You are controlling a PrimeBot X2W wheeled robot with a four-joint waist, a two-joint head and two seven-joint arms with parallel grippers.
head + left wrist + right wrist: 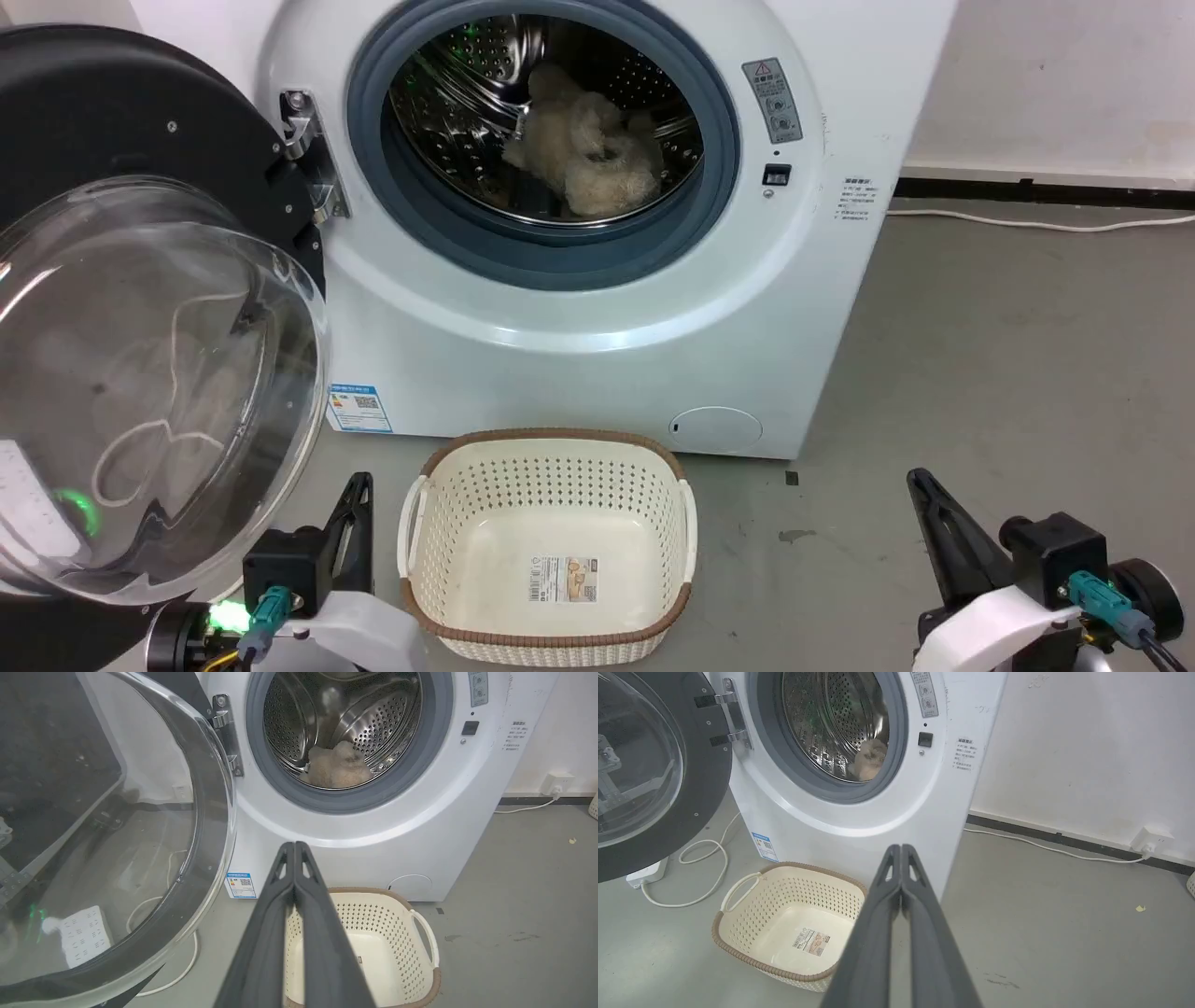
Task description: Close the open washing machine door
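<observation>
On the washing machine [560,373] sits a blue label [359,408].

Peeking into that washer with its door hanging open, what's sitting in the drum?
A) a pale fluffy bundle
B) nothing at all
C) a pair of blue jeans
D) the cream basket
A: a pale fluffy bundle lies low in the steel drum of the washing machine, while the cream basket stands on the floor in front of it.
</observation>
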